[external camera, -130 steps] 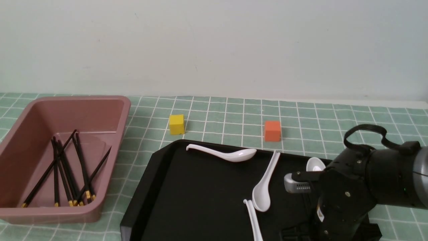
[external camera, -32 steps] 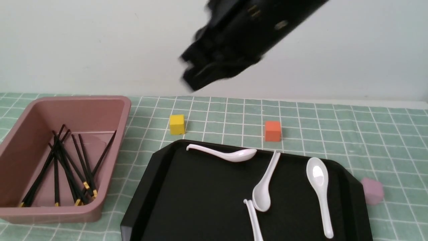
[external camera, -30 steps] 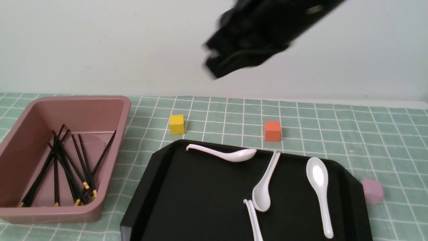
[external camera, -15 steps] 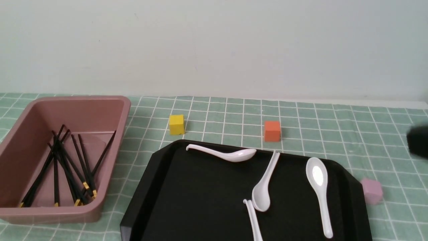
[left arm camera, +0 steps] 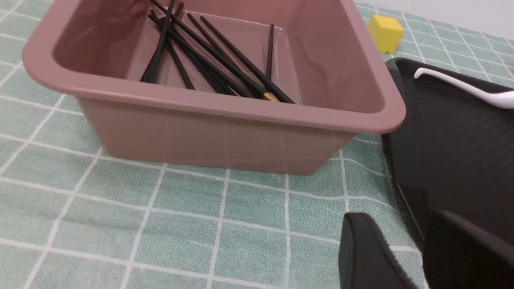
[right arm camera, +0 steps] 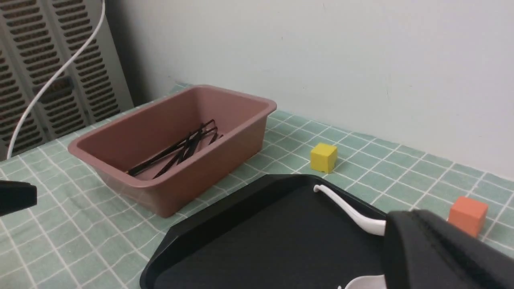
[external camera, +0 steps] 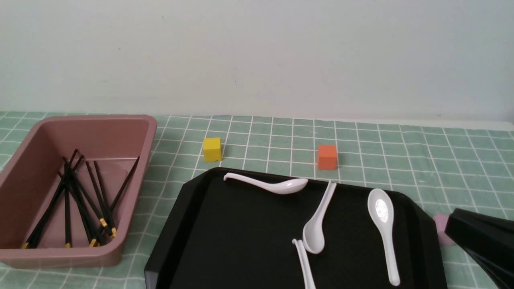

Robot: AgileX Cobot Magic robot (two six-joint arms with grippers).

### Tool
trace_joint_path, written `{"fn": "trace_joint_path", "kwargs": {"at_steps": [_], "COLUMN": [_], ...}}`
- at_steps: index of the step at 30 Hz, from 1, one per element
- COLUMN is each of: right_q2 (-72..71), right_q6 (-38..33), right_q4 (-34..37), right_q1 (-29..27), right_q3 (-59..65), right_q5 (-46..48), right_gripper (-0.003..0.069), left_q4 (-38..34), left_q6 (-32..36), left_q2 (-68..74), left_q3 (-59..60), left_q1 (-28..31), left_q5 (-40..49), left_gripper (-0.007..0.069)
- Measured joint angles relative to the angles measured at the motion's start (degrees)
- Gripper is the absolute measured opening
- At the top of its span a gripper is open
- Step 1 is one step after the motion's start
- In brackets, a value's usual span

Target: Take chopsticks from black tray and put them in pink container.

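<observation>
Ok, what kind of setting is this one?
Probably a lab-style tabletop test setup rather than a kitchen: colored blocks sit beside the black tray on a checked cloth, against a plain wall.

Upper left spoon: white (external camera: 267,184), lying sideways, its bowl toward the right.
Middle spoon: white (external camera: 317,220), slanting, its bowl at the near end.
Near spoon: white (external camera: 304,265) — cut off by the near edge of the front view, beside the middle spoon's bowl.
Right spoon: white (external camera: 385,233), bowl at the far end, handle reaching nearer.
Yellow cube: small (external camera: 212,149), at the far left of the spoons.
Orange cube: small (external camera: 327,157), to the right of the yellow one.
Pale pink cube: at the right (external camera: 443,229), partly hidden.
Cloth: green with white grid lines (external camera: 261,138).
Wall: plain, pale (external camera: 257,56) — behind everything.
Vented panel: slatted (right arm camera: 60,60), crossed by a white cable (right arm camera: 54,78).
</observation>
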Motion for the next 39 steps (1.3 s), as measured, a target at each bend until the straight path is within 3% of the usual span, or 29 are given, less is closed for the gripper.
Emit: {"fn": "trace_joint_path", "kwargs": {"at_steps": [22,28,30,35,39], "right_q2": [-3.4,-9.7,-14.3,-24.0,-28.6], "right_q6": [0.0,0.0,0.0,0.0,0.0], "right_q4": [-0.9,-1.0,-1.1,-1.1,-1.1], "right_q1": [-0.9,-12.5,-19.2,-30.2,-34.8], "right_q3": [0.1,2.6,6.6,15.9,21.5], "right_q5": [2.8,8.0,8.3,8.5,9.5], "right_gripper": [0.0034,0.0041,0.0044,0.0049,0.0055], "left_q4": [0.0,0.0,0.0,0.0,0.0], "left_q6": [0.0,0.0,0.0,0.0,0.0], "left_q2": [0.0,0.0,0.0,0.0,0.0], "left_q3": [0.0,0.0,0.0,0.0,0.0], "left_q1": [0.0,0.0,0.0,0.0,0.0], "left_q5": [0.0,0.0,0.0,0.0,0.0], "left_gripper": [0.0239,0.0239,0.0239,0.0239,0.0239]}}
